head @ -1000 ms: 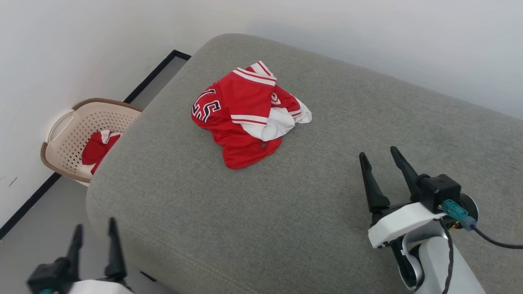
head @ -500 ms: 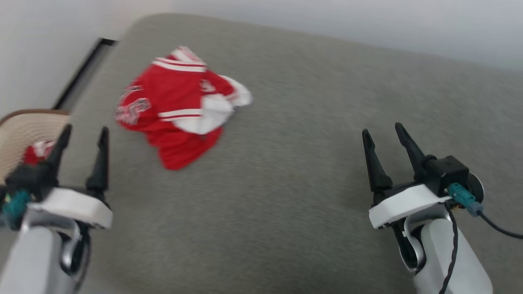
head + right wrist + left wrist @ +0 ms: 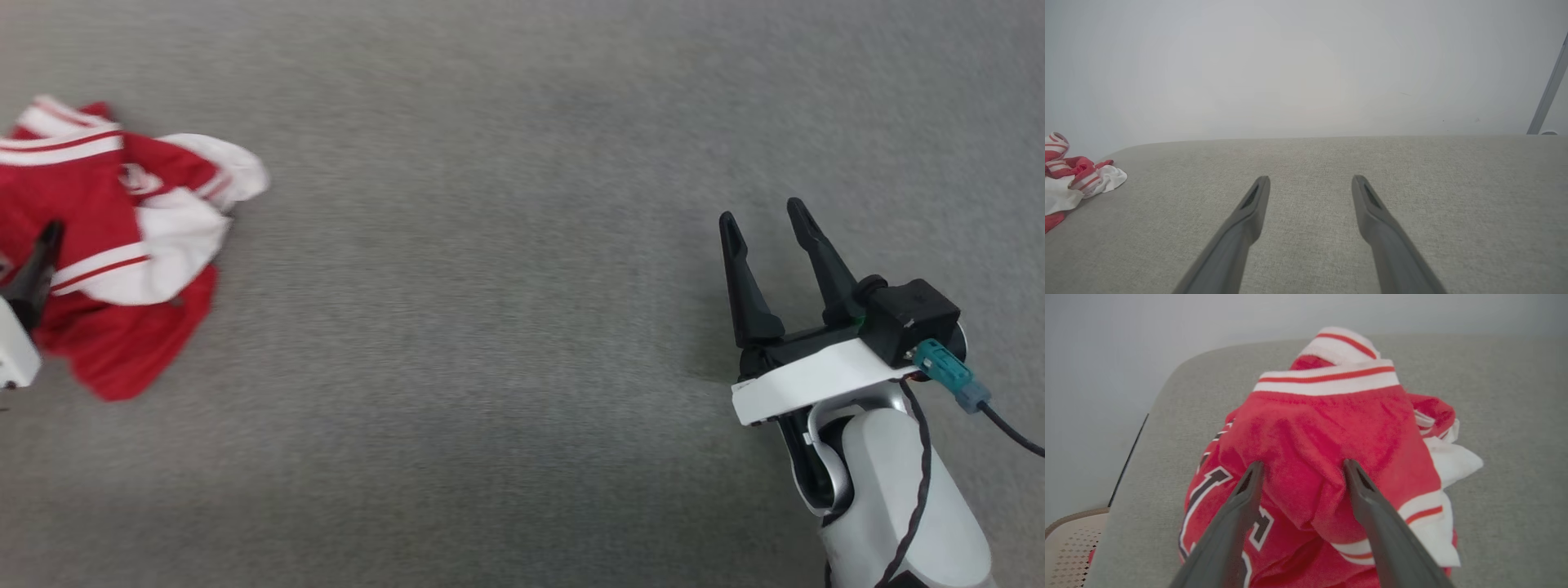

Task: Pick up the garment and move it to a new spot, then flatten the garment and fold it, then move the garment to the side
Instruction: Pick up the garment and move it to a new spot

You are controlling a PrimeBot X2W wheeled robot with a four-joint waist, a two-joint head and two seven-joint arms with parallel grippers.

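Observation:
The garment lies crumpled on the grey cushion at the left edge of the head view: red, with white sleeves and striped trim. One dark finger of my left gripper stands in front of it there. In the left wrist view the left gripper is open, its fingertips spread over the garment and right at a raised red fold, nothing pinched. My right gripper is open over bare cushion far to the right, well apart from the garment.
A corner of a beige perforated basket sits beyond the cushion's left edge. A pale wall rises behind the cushion. A grey metal pole leans at the far right. Bare cushion stretches between garment and right gripper.
The head camera has swung down and right, so the garment now sits at the view's left edge. My left gripper has moved over the garment. The right gripper stays open.

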